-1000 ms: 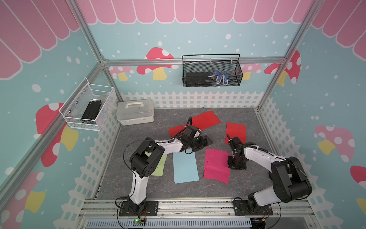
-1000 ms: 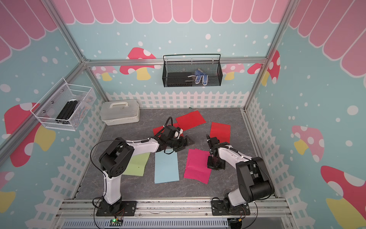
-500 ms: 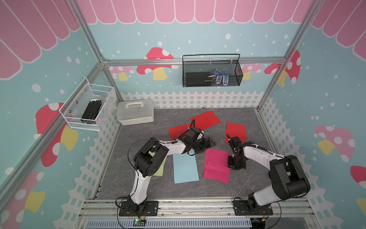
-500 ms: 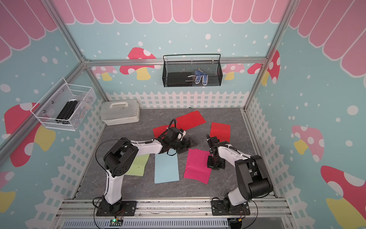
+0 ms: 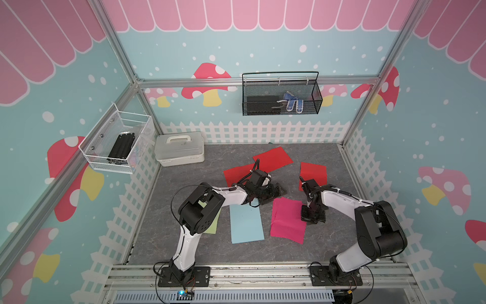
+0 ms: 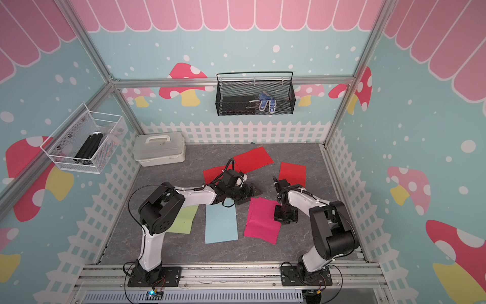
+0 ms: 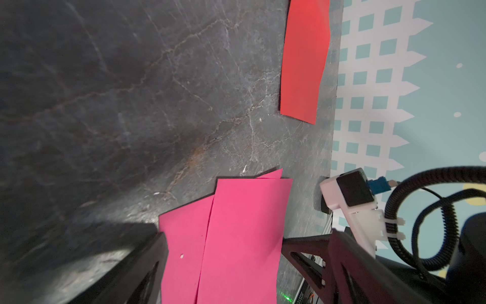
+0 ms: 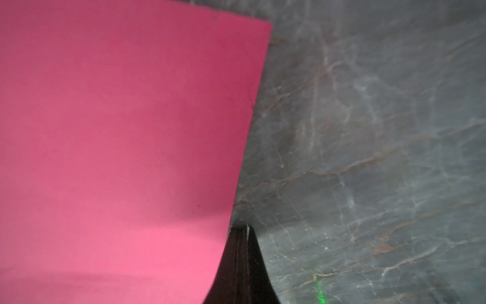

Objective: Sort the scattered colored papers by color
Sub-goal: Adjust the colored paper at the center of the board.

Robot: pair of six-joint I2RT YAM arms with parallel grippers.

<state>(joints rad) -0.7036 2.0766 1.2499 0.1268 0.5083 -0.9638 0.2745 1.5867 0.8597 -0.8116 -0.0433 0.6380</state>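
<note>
Compared with a second before: found the left gripper (image 5: 273,196) shifted a little further across the grey table (image 5: 189,171) toward the right arm's side, away from the red sheet (image 5: 234,175) half hidden under its wrist and nearer the magenta sheets (image 5: 288,222). Found the right gripper (image 5: 313,216) where it had been, and every paper unmoved.

Saw the left gripper spread wide, lying low and slanting down at the far corner of the magenta sheets, just beside the far end of the light blue sheet (image 5: 246,223). In the left wrist view, caught the end of the overlapped magenta sheets framed between the two black fingers (image 7: 157,250). Could not tell whether touching.

Saw the right gripper pointed straight down at the edge of the magenta sheets nearest the right arm. In the right wrist view, found its fingers (image 8: 236,263) pressed together, with the tips right against that edge. Could not tell whether pinched or merely touched.

Elsewhere, all flat on the table:
- a second red sheet (image 5: 273,159) toward the back fence
- a third red sheet (image 5: 313,172) just beyond the right gripper
- a light green sheet (image 5: 213,225) partly under the left arm's elbow, beside the light blue sheet
- a white lidded box (image 5: 180,148) in the back corner
</note>
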